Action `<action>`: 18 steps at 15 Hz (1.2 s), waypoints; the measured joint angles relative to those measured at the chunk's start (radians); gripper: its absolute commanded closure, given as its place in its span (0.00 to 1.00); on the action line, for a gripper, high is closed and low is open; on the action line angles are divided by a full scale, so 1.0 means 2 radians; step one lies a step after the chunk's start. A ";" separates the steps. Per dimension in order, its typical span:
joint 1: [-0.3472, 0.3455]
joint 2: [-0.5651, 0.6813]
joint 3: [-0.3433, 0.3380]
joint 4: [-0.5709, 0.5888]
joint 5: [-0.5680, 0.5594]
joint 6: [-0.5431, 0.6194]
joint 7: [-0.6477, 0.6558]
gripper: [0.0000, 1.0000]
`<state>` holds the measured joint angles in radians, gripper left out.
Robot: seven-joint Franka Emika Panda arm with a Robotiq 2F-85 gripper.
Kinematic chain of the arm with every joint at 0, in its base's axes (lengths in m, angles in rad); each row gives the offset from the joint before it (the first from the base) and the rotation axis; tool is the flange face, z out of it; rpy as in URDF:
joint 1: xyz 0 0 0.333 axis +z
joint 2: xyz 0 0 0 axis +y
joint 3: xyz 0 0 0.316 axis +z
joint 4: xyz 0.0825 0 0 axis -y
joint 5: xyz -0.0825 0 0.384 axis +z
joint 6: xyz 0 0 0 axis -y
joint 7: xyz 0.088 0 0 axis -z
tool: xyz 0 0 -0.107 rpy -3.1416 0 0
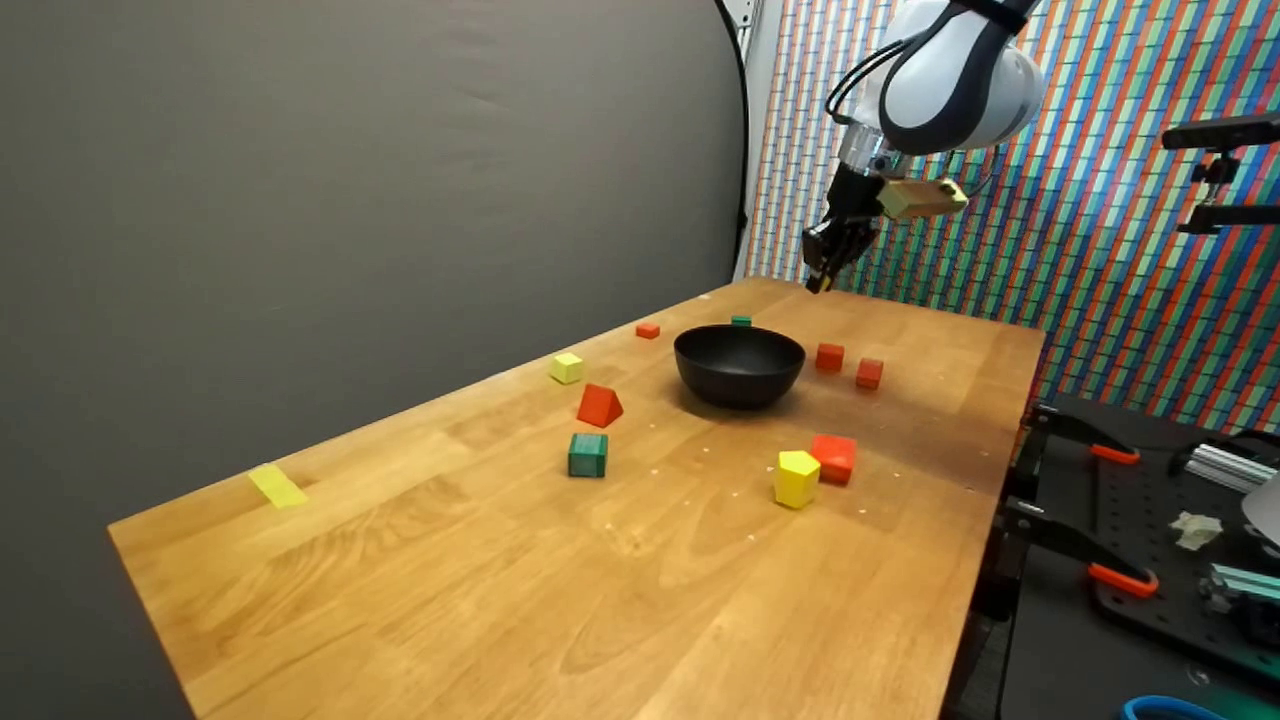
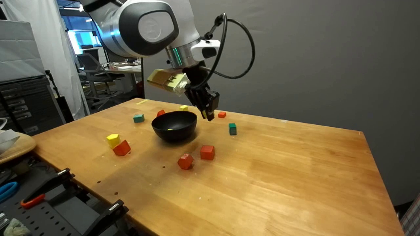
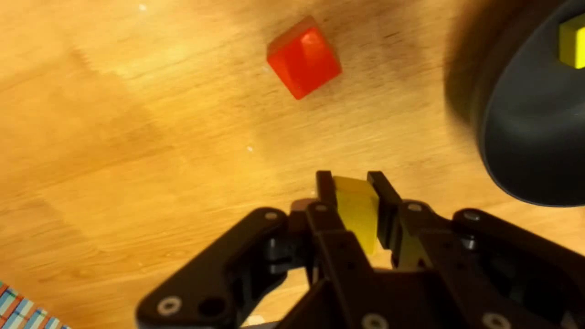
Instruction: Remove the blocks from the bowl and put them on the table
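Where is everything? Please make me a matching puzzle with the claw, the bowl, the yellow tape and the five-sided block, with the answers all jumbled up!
1. claw
2. bowl
3. yellow tape
4. five-sided block

A. flat on the table, by its edge
B. gripping a yellow block
C. right beside a red block
D. has another yellow block inside

Right pairs: 1-B, 2-D, 3-A, 4-C

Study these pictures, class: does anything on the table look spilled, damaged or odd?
Pale specks dot the table like stray debris; dark spots near one edge, possibly holes, interrupt the wood grain.
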<state>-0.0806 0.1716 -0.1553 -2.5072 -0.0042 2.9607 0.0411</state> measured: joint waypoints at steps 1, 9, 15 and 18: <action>0.000 0.004 -0.005 0.004 -0.010 -0.008 -0.001 0.87; -0.033 0.107 0.060 0.093 0.039 -0.046 -0.063 0.44; -0.091 0.169 0.115 0.152 0.066 -0.058 -0.119 0.01; -0.163 0.148 0.212 0.153 0.133 -0.073 -0.204 0.00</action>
<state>-0.4059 0.4671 0.2696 -2.2011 0.2617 2.8156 -0.3665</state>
